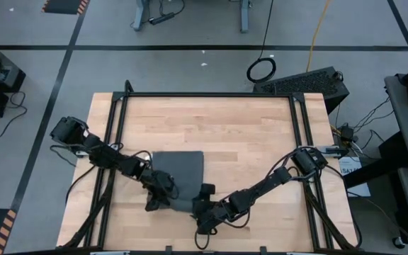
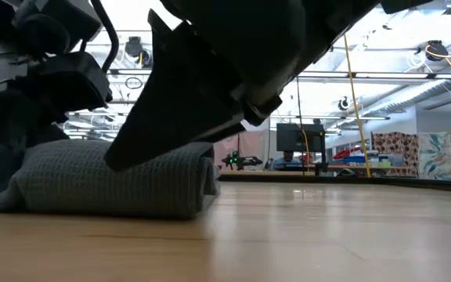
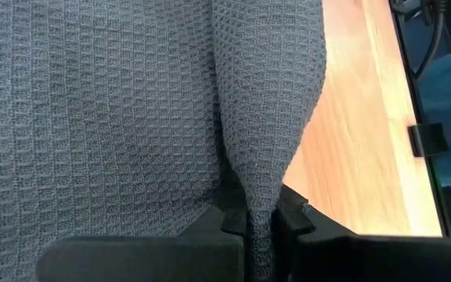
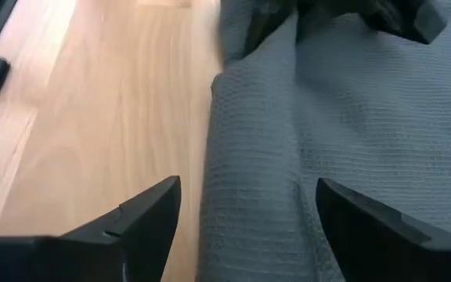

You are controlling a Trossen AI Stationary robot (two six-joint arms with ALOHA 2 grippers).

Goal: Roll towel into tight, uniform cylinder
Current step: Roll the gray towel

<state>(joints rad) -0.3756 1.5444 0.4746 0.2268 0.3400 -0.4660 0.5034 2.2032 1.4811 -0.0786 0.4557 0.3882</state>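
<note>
Left gripper pinches towel fold; right gripper spread wide over towel edge; tag hidden.

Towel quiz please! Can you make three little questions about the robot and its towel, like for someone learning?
1. True or false: the left gripper is pinching a fold of the towel.
2. How do the right gripper's fingers stand? A) wide open over the towel's edge B) shut on the towel C) away from the towel
3. Fill in: the towel lies on a wooden ____.

Key: 1 true; 2 A; 3 table.
</note>
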